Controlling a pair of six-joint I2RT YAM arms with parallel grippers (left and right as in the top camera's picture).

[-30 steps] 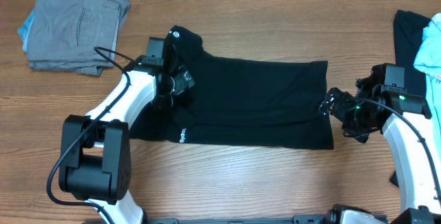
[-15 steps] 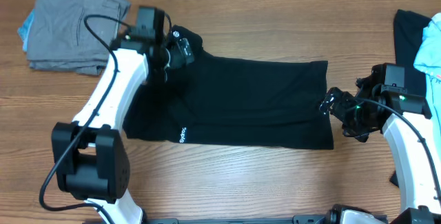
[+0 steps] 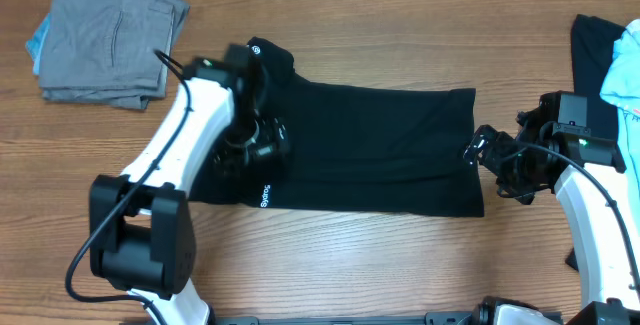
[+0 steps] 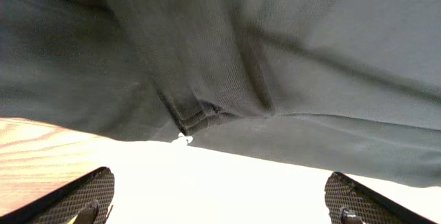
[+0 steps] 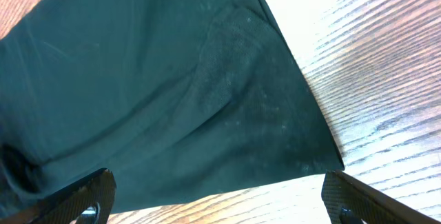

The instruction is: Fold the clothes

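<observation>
A black short-sleeved shirt (image 3: 370,145) lies flat across the middle of the table, with a round white logo (image 3: 256,49) at its far left end and white lettering (image 3: 266,197) by its near edge. My left gripper (image 3: 258,147) hangs over the shirt's left part, open and holding nothing. In the left wrist view the cloth (image 4: 275,58) and a seam fill the top, with the fingertips (image 4: 86,196) spread wide below. My right gripper (image 3: 482,155) stands open at the shirt's right edge. The right wrist view shows the shirt's corner (image 5: 303,148) just ahead of its wide-apart fingertips (image 5: 93,193).
A folded grey garment (image 3: 110,35) lies at the far left with light blue cloth (image 3: 38,37) under it. At the right edge lie a black garment (image 3: 592,55) and a light blue one (image 3: 626,75). Bare wood runs along the front.
My left arm swung up to the shirt's collar end, then came back down over its left part near the lettering. The right arm and the shirt have not moved.
</observation>
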